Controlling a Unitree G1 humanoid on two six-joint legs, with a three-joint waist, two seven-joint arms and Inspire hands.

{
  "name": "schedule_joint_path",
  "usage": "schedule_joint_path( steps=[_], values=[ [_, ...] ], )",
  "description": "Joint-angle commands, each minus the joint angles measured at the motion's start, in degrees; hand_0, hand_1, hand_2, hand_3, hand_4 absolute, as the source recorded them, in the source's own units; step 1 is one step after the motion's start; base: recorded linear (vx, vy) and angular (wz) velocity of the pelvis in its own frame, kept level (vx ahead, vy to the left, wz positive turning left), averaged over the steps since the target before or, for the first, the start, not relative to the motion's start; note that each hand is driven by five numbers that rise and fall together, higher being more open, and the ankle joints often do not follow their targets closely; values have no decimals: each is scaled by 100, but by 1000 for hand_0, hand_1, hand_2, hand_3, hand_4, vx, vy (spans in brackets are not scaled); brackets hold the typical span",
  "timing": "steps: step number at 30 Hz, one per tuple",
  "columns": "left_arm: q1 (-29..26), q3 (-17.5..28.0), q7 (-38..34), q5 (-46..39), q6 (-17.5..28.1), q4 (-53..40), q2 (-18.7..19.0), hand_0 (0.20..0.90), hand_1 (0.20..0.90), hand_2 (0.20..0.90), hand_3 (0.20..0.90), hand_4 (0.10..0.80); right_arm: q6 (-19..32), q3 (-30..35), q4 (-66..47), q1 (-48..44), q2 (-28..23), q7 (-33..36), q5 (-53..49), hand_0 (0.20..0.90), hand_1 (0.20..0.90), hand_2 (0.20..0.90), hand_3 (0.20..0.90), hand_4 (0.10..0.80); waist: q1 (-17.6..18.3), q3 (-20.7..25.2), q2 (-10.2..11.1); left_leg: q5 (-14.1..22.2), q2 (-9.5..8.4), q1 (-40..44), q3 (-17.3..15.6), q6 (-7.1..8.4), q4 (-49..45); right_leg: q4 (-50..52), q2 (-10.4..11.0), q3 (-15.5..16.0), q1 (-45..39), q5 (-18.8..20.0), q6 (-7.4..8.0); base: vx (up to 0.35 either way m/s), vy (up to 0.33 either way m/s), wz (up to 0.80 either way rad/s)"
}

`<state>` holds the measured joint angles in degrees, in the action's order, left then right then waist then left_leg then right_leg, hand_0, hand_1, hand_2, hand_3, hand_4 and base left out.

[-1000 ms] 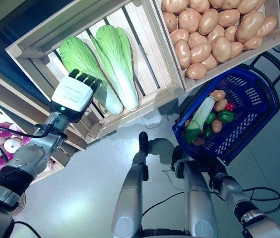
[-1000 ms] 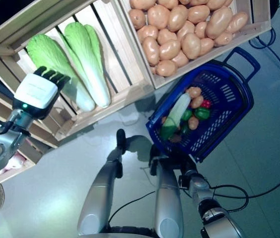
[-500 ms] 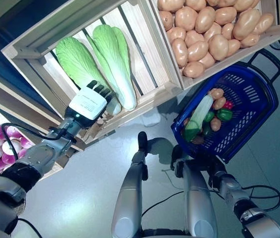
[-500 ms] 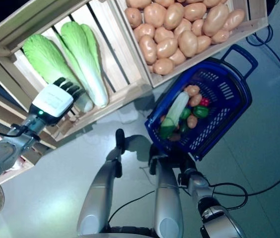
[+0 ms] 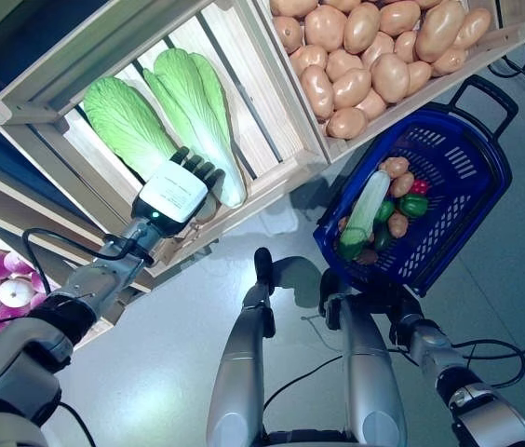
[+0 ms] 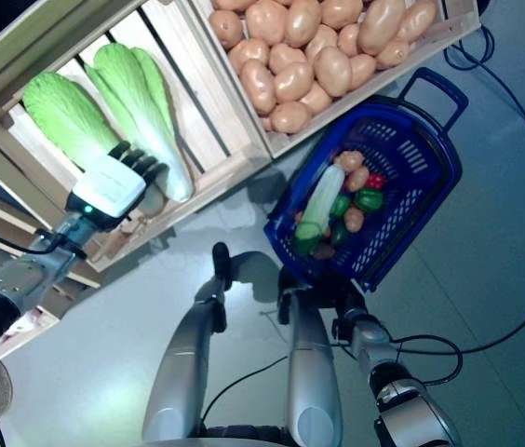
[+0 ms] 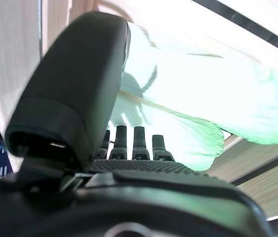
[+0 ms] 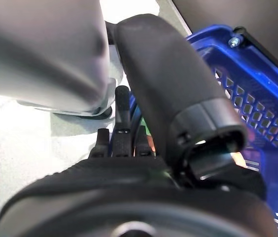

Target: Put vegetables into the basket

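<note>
The left hand reaches into the slatted wooden crate with its fingers straight and its thumb standing apart, the fingertips at the pale stalk ends of the 2 green napa cabbages lying side by side there, curled round neither. The right hand is low beside the blue plastic basket; whether its fingers grip the basket I cannot tell. The basket already carries a long green napa cabbage, green peppers and small potatoes, just below a second wooden crate of brown potatoes.
</note>
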<state>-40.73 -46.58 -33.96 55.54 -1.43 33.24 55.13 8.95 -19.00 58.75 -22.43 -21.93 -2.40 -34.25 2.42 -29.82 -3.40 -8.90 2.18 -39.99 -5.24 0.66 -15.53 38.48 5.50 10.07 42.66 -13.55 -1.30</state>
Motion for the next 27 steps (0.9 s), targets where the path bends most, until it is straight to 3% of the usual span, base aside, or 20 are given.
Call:
schedule_joint_path(
  steps=[1, 9, 27],
  values=[
    [-313, 428, -503, 124, -225, 205, 44, 900, 900, 900, 900, 800, 36, -57, -131, 48, -173, 134, -113, 900, 900, 900, 900, 800, 95, 3, 24, 996, 7, -236, -237, 190, -1058, -1056, -115, -222, -116, 956, 266, 4, 34, 1],
    [-161, 716, -1114, 169, -47, 831, -50, 900, 900, 900, 900, 800, 96, 7, -251, 182, -247, 140, -105, 900, 900, 900, 900, 800, 102, 3, 65, 1003, 38, -416, -206, 197, -1195, -923, -101, -222, 61, 932, 250, -2, 8, 0],
    [740, 1047, -1626, 370, -373, 1643, -520, 900, 900, 900, 900, 800, 68, -36, -480, 147, -323, 245, -138, 900, 900, 900, 900, 800, 27, 3, 49, 969, -22, -607, -148, 217, -1163, -951, -85, -212, 247, 944, 241, 0, 2, 0]
  ],
)
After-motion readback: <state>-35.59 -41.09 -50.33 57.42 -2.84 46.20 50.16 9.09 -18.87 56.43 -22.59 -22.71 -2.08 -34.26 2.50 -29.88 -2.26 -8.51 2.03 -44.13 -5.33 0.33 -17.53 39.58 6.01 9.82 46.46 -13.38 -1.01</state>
